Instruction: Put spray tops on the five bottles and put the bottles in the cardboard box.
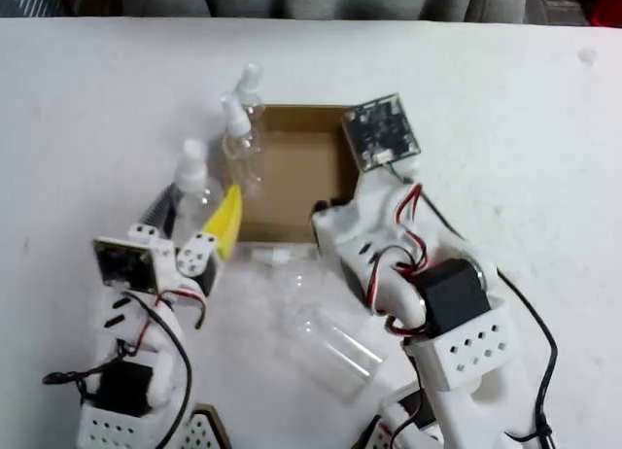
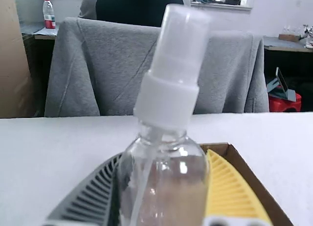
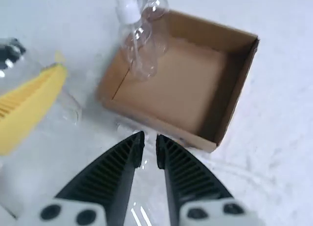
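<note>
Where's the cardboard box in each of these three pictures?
High view: the cardboard box sits mid-table, ahead of both arms.
Left wrist view: one corner shows behind the yellow finger holding a spray bottle.
Right wrist view: it lies open just beyond the right gripper.
Shared landmark: that yellow finger, beside the box.

Left pincer (image 1: pixel 201 198) clamps a bottle (image 2: pixel 161 182) — right pincer (image 3: pixel 150 136) nearly closed.
</note>
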